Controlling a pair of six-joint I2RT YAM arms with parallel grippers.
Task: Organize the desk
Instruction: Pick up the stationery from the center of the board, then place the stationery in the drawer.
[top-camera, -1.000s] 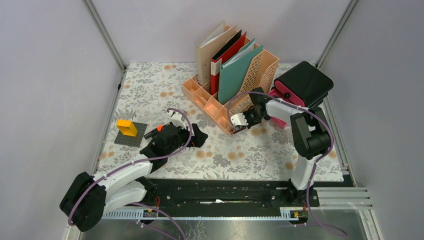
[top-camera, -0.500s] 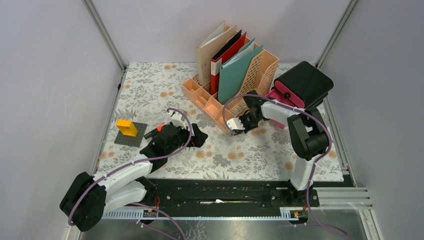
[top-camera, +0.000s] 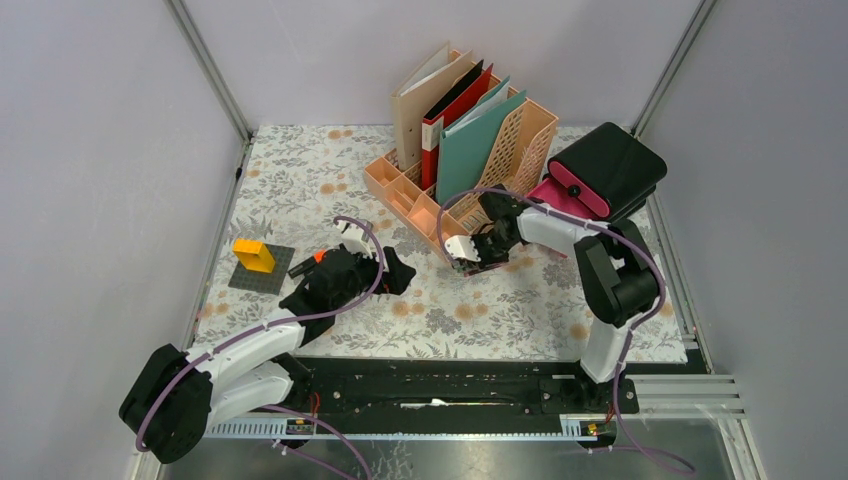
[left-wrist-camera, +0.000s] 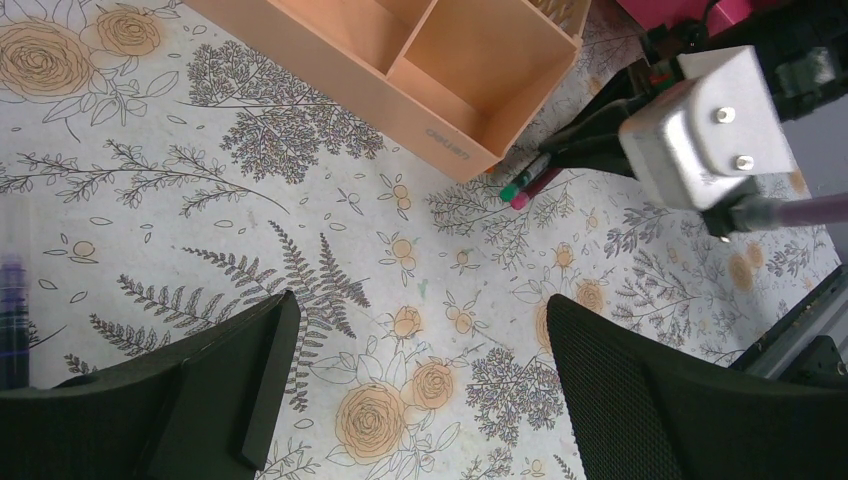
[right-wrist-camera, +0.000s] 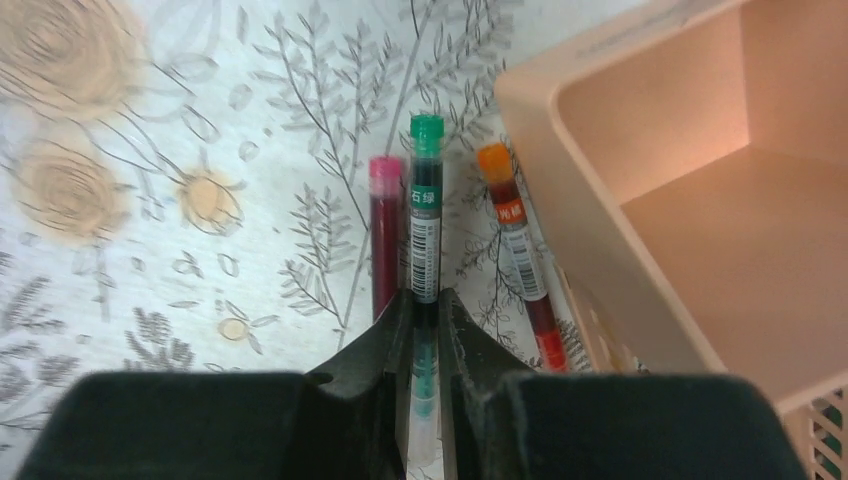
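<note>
- The desk (top-camera: 300, 175) fills the floor of the grey-walled booth, a flat top under a whitish cloth with grey leaves and orange-brown flowers. Both arms are bolted along its near edge.
- A peach file rack (top-camera: 525, 135) stands at the back middle of the cloth, with beige, red and teal folders (top-camera: 470, 145) upright in it and low open trays at its front.
- Three pens lie side by side on the cloth, just beside the rack's front corner: a pink pen (right-wrist-camera: 384, 235), a green pen (right-wrist-camera: 425, 210) in the middle, and an orange pen (right-wrist-camera: 515, 250) nearest the rack wall.
- The right claw (right-wrist-camera: 425, 305) is down at that corner, its two black fingers pressed in on the middle of the green pen. Whether the pen is off the cloth I cannot tell.
- The left claw (left-wrist-camera: 420, 310) hangs over bare cloth left of centre, spread wide with nothing between its fingers.
- Further left, a yellow block (top-camera: 253, 255) sits on a dark grey plate (top-camera: 270, 278).
- At the back right, a black and pink case (top-camera: 610, 165) sits at the desk's edge, beside the rack.
</note>
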